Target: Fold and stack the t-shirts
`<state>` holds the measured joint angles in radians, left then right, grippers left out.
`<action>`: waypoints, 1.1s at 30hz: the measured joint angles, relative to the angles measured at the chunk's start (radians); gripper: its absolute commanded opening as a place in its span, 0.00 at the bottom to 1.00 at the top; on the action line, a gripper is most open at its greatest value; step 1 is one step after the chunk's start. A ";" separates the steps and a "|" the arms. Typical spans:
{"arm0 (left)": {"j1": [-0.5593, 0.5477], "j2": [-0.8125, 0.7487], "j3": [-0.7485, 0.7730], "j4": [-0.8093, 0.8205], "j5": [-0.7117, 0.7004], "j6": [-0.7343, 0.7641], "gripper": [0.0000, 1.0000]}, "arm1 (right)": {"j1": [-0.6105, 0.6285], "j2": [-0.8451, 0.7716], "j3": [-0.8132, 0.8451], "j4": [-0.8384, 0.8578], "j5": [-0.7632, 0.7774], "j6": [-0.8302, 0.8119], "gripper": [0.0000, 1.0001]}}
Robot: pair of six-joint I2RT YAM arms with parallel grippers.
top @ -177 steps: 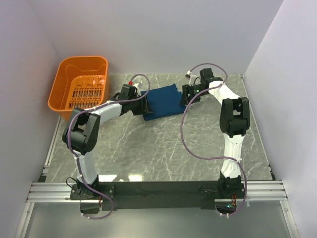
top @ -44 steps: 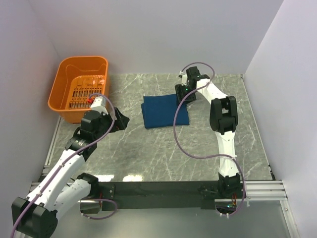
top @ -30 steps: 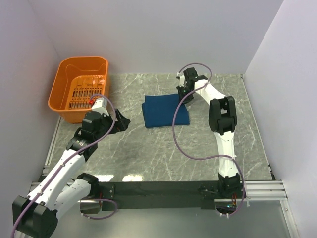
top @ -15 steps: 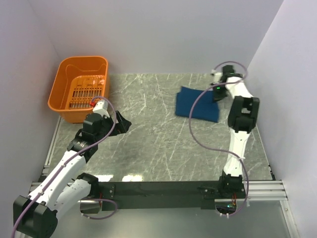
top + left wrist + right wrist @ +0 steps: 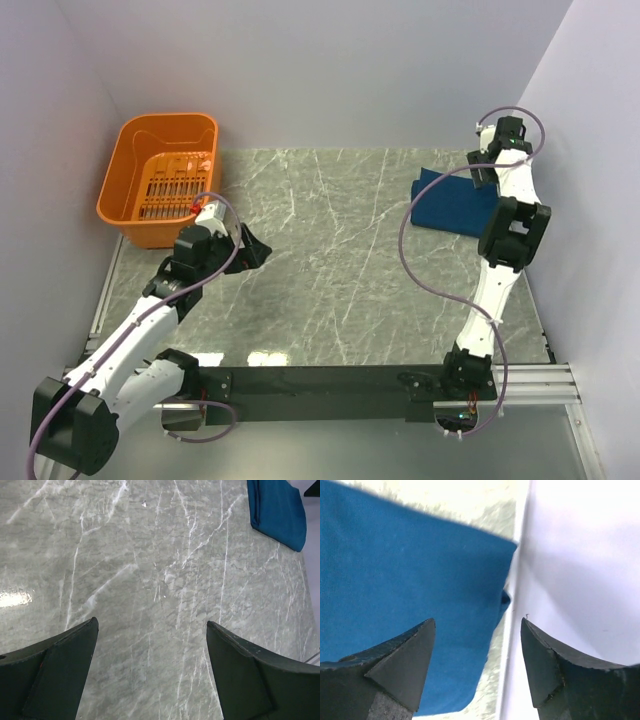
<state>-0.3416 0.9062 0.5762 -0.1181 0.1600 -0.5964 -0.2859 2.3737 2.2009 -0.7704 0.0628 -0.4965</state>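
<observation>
Shows the folded dark blue t-shirt [image 5: 452,203] flat at the table's [image 5: 330,270] far right corner, long axis roughly left-to-right, directly under the right pincer [image 5: 476,624], parted and empty, with the left pincer [image 5: 151,623], wide open and empty, well apart.

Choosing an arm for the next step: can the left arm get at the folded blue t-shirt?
Probably not. The t-shirt lies at the far right by the wall, beneath the open right gripper; the left gripper, open, sits across the table. Nothing stands between, but the stretch looks too long.
</observation>
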 measured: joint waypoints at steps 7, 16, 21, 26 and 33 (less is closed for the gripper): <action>0.000 0.003 0.001 0.001 0.001 0.003 0.95 | 0.025 -0.044 -0.036 0.055 0.025 -0.036 0.76; 0.000 0.011 0.074 -0.011 -0.064 0.000 0.99 | 0.052 -0.351 -0.367 -0.039 -0.443 -0.089 0.77; 0.005 0.017 0.180 -0.086 -0.201 -0.001 1.00 | 0.089 -0.627 -0.721 0.108 -0.526 0.008 0.86; 0.006 -0.019 0.241 -0.204 -0.401 0.016 0.99 | 0.090 -0.842 -0.919 0.250 -0.412 0.121 0.87; 0.011 -0.159 0.241 -0.320 -0.537 0.066 0.99 | 0.079 -1.032 -1.123 0.420 -0.095 0.339 0.99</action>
<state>-0.3305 0.7467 0.8173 -0.4381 -0.3775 -0.5301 -0.2066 1.3415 1.0775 -0.3500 -0.0319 -0.1577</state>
